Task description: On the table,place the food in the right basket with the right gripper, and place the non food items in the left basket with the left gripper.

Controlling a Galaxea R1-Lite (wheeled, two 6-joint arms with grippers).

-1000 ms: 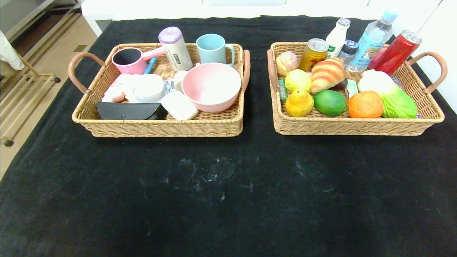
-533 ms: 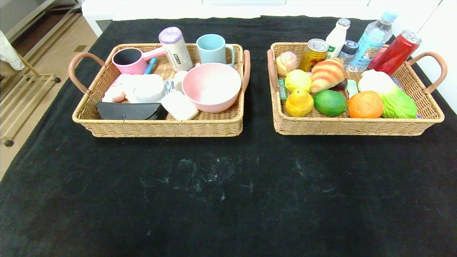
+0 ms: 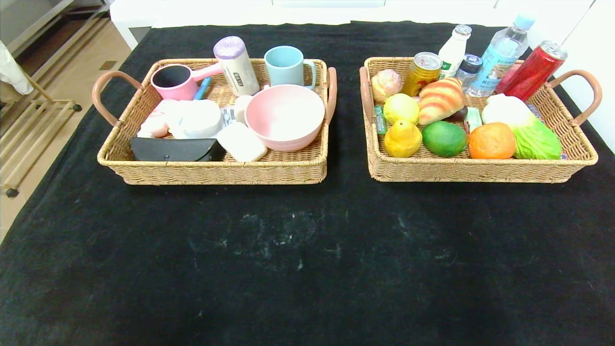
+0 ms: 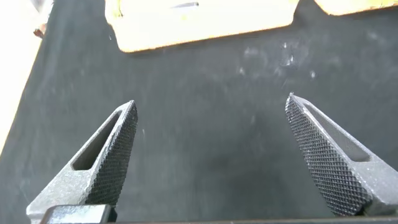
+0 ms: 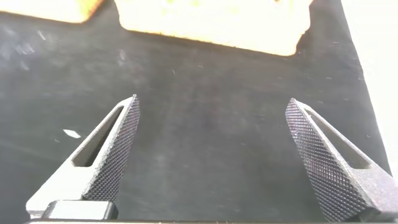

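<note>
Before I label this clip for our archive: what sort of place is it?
Probably an indoor test setup for sorting, not a home kitchen: a table draped in black cloth, two wicker baskets, household items in the left basket and food and drinks in the right basket, white furniture behind.

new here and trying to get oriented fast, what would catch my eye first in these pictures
Two woven wicker baskets sit side by side at the far half of the black-cloth table: the left basket holds a wide pale-pink bowl and a white soap-like bar. The right basket is crowded with a round orange, an oval green fruit and a striped croissant. Both grippers, left and right, hang open over bare cloth.
</note>
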